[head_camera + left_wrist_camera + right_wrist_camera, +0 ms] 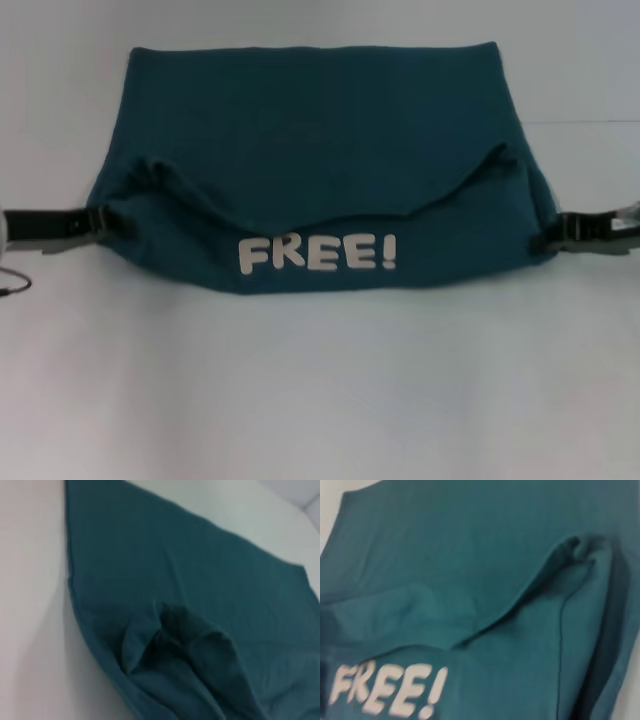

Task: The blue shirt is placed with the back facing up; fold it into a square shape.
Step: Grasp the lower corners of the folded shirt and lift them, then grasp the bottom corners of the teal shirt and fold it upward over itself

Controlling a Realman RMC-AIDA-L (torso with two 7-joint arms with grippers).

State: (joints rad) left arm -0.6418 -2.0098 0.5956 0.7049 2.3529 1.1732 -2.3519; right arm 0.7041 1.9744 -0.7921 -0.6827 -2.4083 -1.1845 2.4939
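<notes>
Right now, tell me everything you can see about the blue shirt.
The blue shirt is dark teal, soft-looking cloth, lying on a pale table. Its near part is folded back over the rest, showing white FREE! lettering and a sagging, wrinkled edge. The left gripper meets its left side and the right gripper its right side, at the fold.

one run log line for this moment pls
blue shirt: near part folded over, FREE! showing | left gripper: at its left edge | right gripper: at right edge | fold unfinished
</notes>
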